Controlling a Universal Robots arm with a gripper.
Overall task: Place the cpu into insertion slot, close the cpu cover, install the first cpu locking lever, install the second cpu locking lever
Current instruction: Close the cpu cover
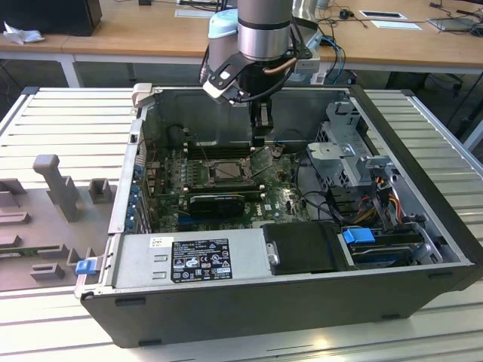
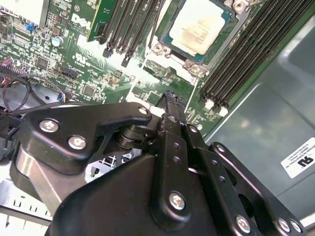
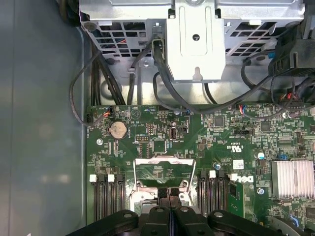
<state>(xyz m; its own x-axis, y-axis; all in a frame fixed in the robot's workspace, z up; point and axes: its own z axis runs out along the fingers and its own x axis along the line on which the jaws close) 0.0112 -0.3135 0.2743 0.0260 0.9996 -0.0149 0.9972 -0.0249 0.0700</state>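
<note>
cpu (image 2: 202,27): seated in insertion slot (image 2: 160,47)
cpu cover (image 3: 165,161): raised (tilted up)
gripper (image 3: 169,192): fingers pressed together at the cover's edge

Open black computer case (image 1: 423,249) lying on slatted metal bench (image 1: 68,121). Inside, at six o'clock, labelled power supply (image 1: 200,256); at four o'clock, blue drive latch (image 1: 358,235). Outside, at nine o'clock, grey moulded fixture (image 1: 56,185). Coin cell (image 3: 118,130) and finned heatsink (image 3: 294,178) on green board in first wrist view.

High exterior view looks down at an angle into the open computer case (image 1: 302,302) on the slatted worktop (image 1: 68,121). Both wrist views peer from close range past the gripper (image 3: 170,194) onto the green motherboard (image 3: 147,132), which all three cameras share.
</note>
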